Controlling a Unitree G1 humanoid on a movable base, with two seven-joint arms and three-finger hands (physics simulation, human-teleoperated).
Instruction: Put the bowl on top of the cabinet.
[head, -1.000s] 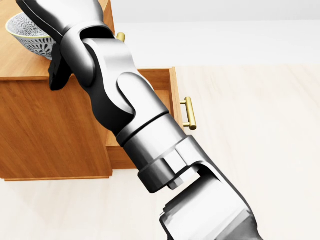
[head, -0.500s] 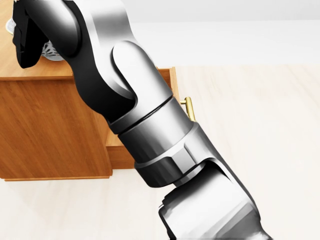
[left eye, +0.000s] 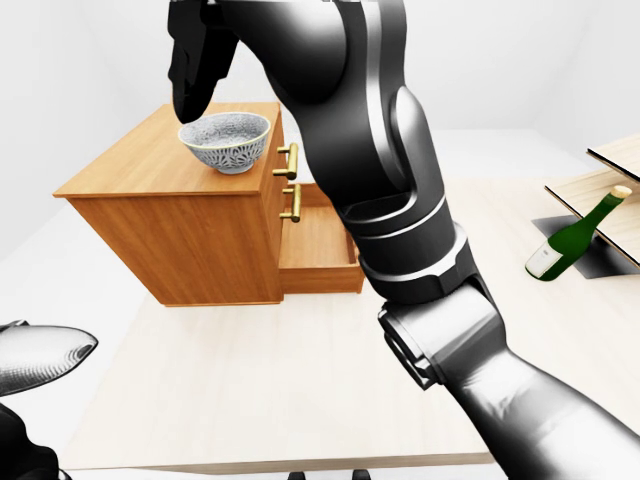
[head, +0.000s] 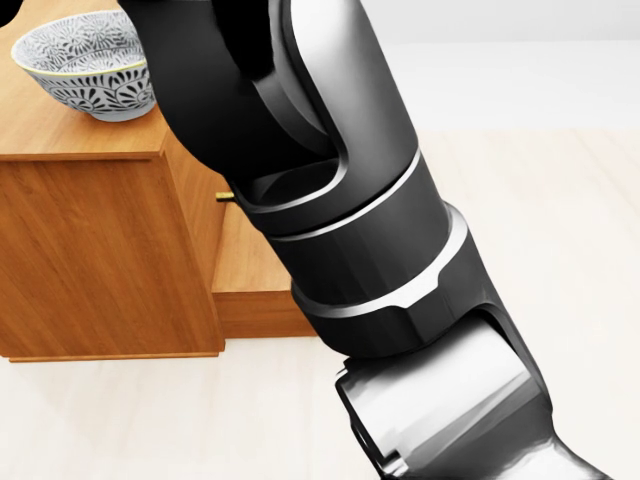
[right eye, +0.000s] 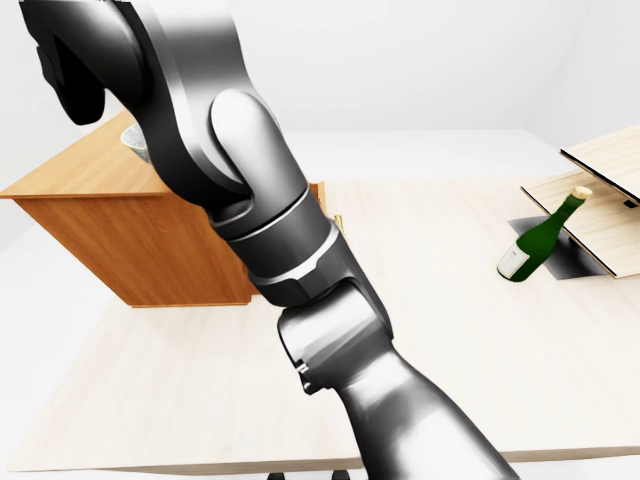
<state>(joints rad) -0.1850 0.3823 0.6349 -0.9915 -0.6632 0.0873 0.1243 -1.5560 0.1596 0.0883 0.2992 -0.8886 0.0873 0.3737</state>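
A blue-and-white patterned bowl stands upright on top of the wooden cabinet, close to the top's right edge in the left-eye view, only its patterned inside showing. The right robot hand hangs just above its left rim, fingers loosely apart and gripping nothing. Below, the lower drawer is pulled open, showing bare wood. A green wine bottle leans well to the right across the pale surface. Whether the left robot hand is open cannot be told.
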